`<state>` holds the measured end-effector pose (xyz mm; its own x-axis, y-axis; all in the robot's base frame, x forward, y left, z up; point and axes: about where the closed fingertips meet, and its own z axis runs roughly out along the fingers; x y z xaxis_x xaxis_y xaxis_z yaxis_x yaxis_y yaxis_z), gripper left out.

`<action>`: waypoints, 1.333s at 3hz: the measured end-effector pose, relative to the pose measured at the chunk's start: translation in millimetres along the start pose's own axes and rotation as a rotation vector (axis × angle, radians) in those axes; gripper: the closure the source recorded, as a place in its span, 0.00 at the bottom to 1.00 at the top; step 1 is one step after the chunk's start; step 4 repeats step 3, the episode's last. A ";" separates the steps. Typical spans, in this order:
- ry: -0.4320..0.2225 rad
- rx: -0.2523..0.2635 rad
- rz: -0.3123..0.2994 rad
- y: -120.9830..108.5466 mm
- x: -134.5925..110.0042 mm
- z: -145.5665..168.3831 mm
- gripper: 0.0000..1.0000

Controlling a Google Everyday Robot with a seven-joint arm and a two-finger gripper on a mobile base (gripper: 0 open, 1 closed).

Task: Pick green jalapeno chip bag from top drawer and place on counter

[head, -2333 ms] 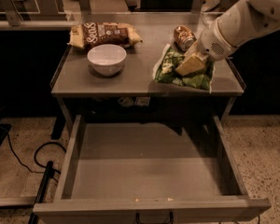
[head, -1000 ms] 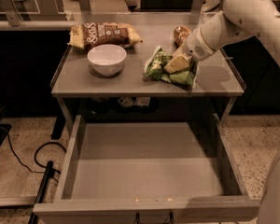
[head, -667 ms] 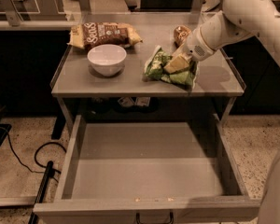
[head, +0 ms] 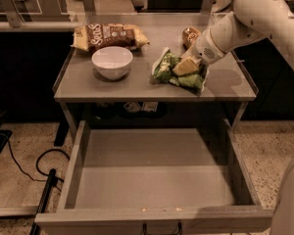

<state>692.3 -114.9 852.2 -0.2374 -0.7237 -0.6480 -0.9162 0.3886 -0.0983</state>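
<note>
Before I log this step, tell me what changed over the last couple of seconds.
The gripper and the green jalapeno chip bag shifted a little leftward on the counter, away from its right edge, then held there. Whether it has let go cannot be told. The white bowl, brown chip bag and open top drawer stayed put.

You're looking at a dim, brownish scene lit from overhead. The white bowl (head: pixel 112 61) and the pale arm (head: pixel 257 13) are the brightest spots. The arm throws a soft shadow on the bench (head: pixel 103 86) just right of the claw (head: pixel 186 66), which sits on the green bag (head: pixel 163 71). Beneath the bench it goes nearly black, while the drawer (head: pixel 152 180) floor is grey, with shadow at the back and right.
</note>
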 end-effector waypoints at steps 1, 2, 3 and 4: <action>0.000 0.000 0.000 0.0 0.0 0.0 0.11; 0.000 0.000 0.000 0.0 0.0 0.1 0.00; 0.000 0.000 0.000 0.0 0.0 0.2 0.00; 0.000 0.000 0.000 0.0 0.0 0.2 0.00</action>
